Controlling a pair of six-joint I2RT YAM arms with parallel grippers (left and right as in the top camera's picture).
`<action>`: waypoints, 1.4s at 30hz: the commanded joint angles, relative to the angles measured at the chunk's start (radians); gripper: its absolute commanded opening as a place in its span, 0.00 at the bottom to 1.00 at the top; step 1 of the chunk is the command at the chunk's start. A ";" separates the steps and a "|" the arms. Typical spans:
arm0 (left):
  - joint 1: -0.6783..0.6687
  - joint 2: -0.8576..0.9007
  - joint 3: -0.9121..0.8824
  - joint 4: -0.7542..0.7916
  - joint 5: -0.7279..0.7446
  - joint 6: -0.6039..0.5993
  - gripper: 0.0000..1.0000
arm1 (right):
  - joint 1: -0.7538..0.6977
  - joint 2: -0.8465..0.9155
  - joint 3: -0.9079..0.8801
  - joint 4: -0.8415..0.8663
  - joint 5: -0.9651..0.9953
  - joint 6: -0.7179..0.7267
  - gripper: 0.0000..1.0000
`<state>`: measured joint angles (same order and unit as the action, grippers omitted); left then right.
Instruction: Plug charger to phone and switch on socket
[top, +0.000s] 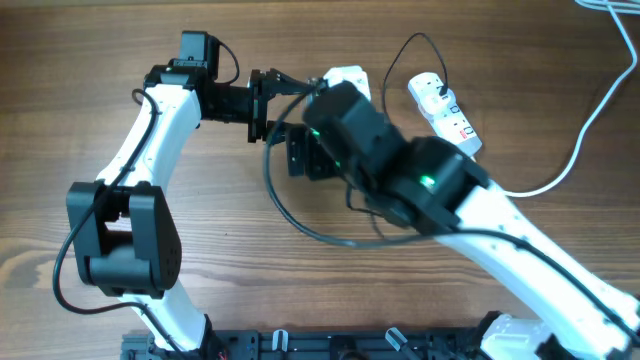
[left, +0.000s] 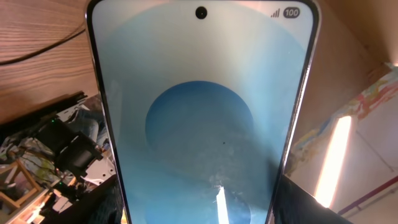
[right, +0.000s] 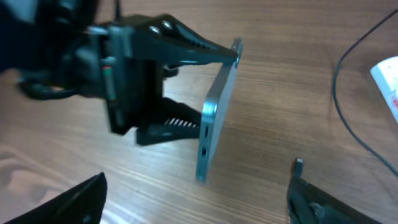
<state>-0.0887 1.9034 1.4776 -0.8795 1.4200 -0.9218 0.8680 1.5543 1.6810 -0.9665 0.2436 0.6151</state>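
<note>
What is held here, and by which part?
The left gripper clamps the phone across its two long side edges; the right gripper holds nothing.

The surface (top: 250, 290) is warm brown wood with long, streaky grain. In the left wrist view, a long bright strip light (left: 333, 162) glows against a pale wall or ceiling.

Left claw (top: 272, 105) clamped — right claw (right: 202, 208) facing it, seemingly spread.
</note>
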 joint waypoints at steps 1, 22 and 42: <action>-0.001 -0.024 0.019 0.022 0.060 -0.002 0.65 | -0.004 0.089 0.022 0.019 0.075 0.040 0.95; -0.001 -0.024 0.019 0.054 0.061 -0.002 0.65 | -0.005 0.151 0.021 0.100 0.183 0.082 0.49; -0.001 -0.024 0.019 0.054 0.060 -0.002 0.65 | -0.005 0.151 0.021 0.113 0.180 0.130 0.05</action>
<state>-0.0868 1.9034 1.4776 -0.8288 1.4269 -0.9272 0.8631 1.6897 1.6814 -0.8627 0.4202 0.6899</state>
